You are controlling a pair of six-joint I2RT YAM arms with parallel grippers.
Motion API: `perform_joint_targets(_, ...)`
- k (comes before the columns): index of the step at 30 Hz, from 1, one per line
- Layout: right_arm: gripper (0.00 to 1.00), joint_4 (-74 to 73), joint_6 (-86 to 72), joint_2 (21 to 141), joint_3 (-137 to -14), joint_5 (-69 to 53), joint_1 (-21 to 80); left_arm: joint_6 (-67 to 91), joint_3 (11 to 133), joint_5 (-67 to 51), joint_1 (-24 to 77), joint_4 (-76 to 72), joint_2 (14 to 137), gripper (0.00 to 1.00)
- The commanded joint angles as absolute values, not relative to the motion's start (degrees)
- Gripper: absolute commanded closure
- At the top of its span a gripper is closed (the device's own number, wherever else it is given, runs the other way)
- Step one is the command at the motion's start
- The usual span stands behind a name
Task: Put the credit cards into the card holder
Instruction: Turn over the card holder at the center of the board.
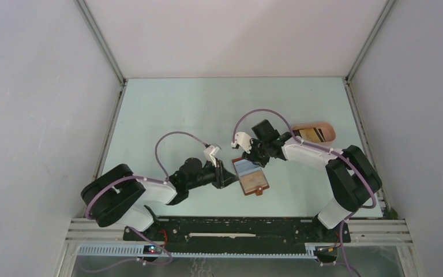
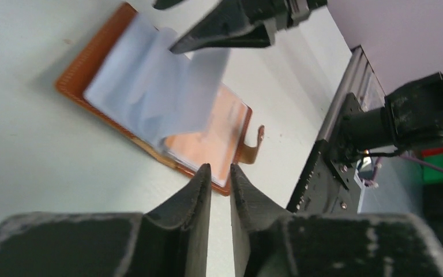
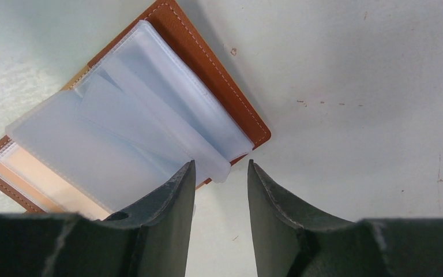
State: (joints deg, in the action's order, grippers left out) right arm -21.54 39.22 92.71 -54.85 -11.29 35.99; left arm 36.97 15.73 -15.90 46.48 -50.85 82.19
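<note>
No lettering, brand, number or sign can be read in any view. Only plain leather and stitching are shown on the card holder (image 3: 216,81), and its clear sleeves (image 3: 121,127) are blank. Dark marks on the card (image 1: 307,134) in the tray (image 1: 327,131) are too small to be made out.

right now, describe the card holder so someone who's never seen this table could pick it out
On the pale green table, look at the middle of the near half. The card holder lies open there: brown leather with frosted clear sleeves, unlike the pink tray farther back on the right.
</note>
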Motion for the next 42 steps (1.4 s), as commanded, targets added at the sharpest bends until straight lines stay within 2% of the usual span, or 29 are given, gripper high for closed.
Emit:
perform_joint_targets(1, 0.53, -21.88, 37.63, 92.82, -57.13, -12.12, 35.7, 35.2, 20.5, -16.79, 49.13, -48.79, 84.53, 0.8)
perform_joint_targets(5, 0.54, -22.13, 37.53, 92.9, -57.29, -12.34, 35.51, 35.57, 22.75, -17.04, 49.63, -48.86, 88.6, 0.83)
perform_joint_targets(12, 0.53, -22.57, 37.16, 92.47, -57.59, -12.94, 35.48, 35.89, 28.62, -12.17, 49.83, -46.95, 95.26, 0.81)
perform_joint_targets(16, 0.48, -23.92, 35.77, 90.54, -58.58, -15.83, 34.13, 36.08, 30.39, -7.97, 49.37, -45.36, 98.38, 0.81)
perform_joint_targets(21, 0.36, -25.35, 35.58, 84.83, -58.58, -20.32, 31.62, 36.13, 29.74, -5.82, 48.79, -45.35, 99.32, 0.81)
perform_joint_targets(32, 0.37, -35.88, 53.1, 73.52, -54.85, -45.19, 26.55, 35.31, 27.06, -4.45, 48.03, -47.37, 96.48, 0.79)
perform_joint_targets(42, 0.41, -34.18, 53.24, 82.72, -54.76, -36.46, 29.1, 35.17, 26.28, -5.27, 47.51, -49.83, 97.16, 0.8)
